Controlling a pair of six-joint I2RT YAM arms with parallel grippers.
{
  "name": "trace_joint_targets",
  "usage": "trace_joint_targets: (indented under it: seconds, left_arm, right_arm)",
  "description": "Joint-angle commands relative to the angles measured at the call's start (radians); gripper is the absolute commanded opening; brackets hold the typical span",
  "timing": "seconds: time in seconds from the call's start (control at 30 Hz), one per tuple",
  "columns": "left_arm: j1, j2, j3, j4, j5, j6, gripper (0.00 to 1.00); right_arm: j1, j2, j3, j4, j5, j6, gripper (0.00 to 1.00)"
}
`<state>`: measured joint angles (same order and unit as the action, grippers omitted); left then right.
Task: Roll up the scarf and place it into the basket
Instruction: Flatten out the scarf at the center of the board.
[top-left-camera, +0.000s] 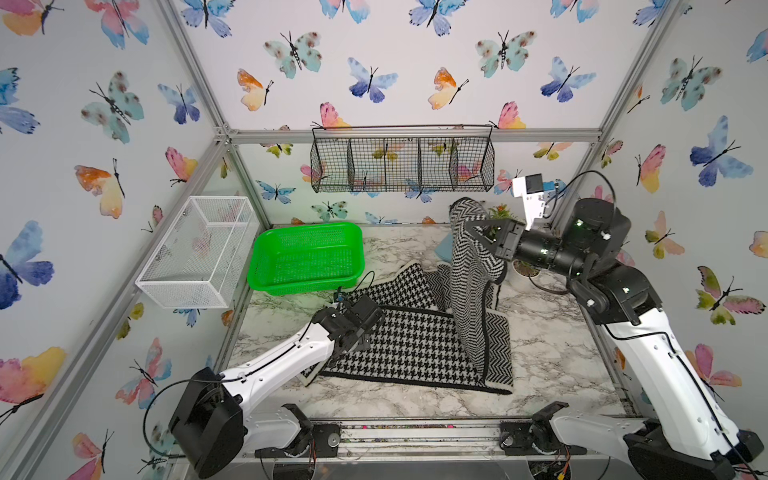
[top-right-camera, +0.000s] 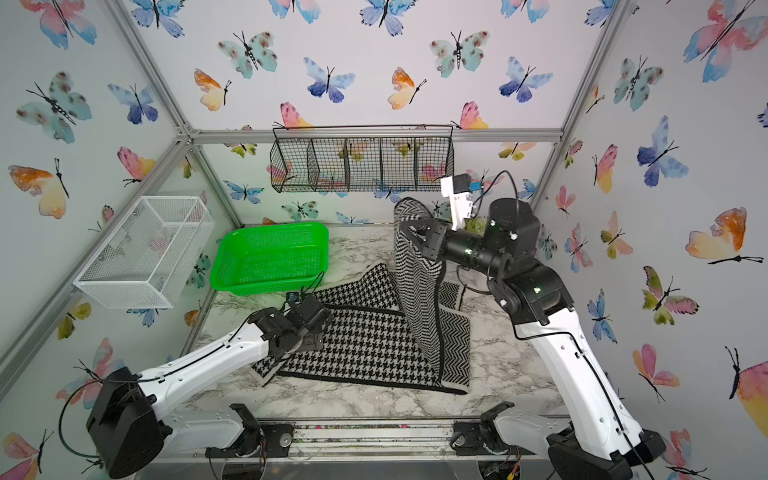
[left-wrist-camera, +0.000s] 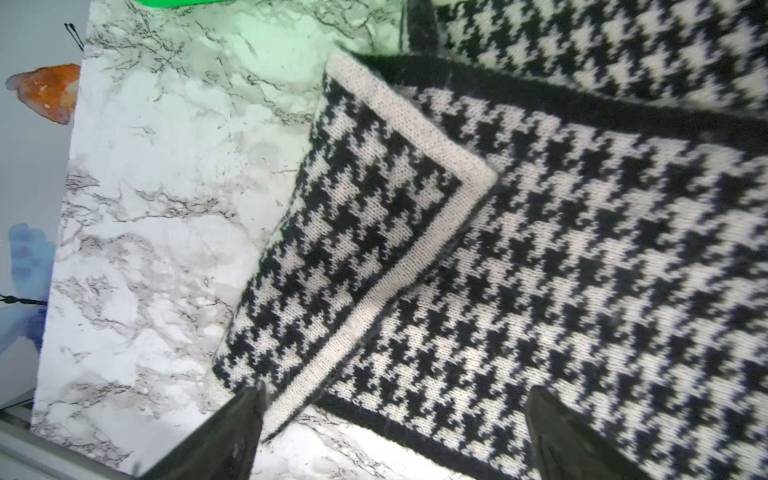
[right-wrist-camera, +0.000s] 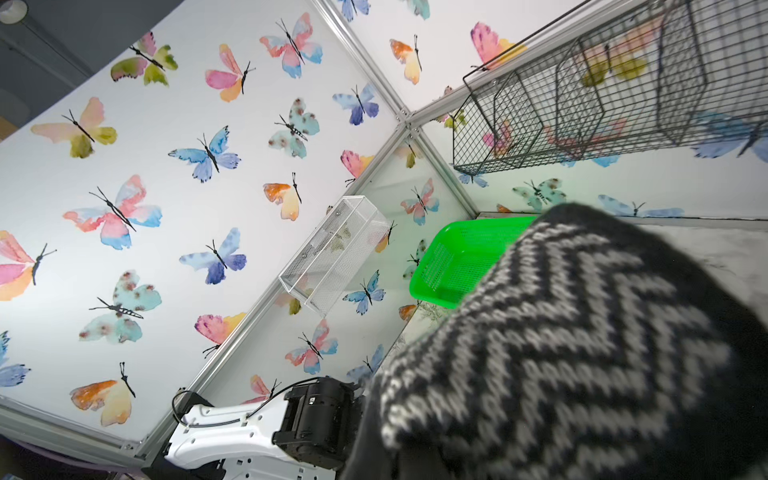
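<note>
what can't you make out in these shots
Right end effector tips: wrapped by the black-and-white knitted scarf, both top views and right wrist view.
Left end effector: cut off by the left wrist view's edge; mostly under its own wrist in both top views.
Pale blue object: mostly behind the scarf, in a top view.

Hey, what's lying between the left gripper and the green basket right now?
In the left wrist view, a folded-over corner of the scarf lies just ahead of the open left gripper, then bare marble table runs up to the basket.
</note>
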<state>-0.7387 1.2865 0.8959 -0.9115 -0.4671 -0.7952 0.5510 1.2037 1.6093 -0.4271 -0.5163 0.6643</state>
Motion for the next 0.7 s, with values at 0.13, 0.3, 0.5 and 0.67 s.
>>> trace_joint_targets:
  seconds: [0.13, 0.3, 0.5, 0.67]
  left_arm:
    - [0.096, 0.179, 0.021, 0.018, -0.03, 0.074, 0.98]
    - [0.136, 0.295, 0.066, 0.045, 0.017, 0.105, 0.99]
    - [0.136, 0.428, 0.118, 0.06, 0.008, 0.115, 0.99]
    - [0.142, 0.444, 0.127, 0.075, 0.011, 0.108, 0.96]
  right_arm:
    - [0.137, 0.062, -0.008, 0.112, 0.174, -0.036, 0.02]
    - [0.152, 0.064, -0.027, 0.135, 0.177, -0.037, 0.02]
    - [0.156, 0.047, -0.04, 0.128, 0.183, -0.049, 0.01]
    - [0.156, 0.034, -0.046, 0.125, 0.191, -0.055, 0.01]
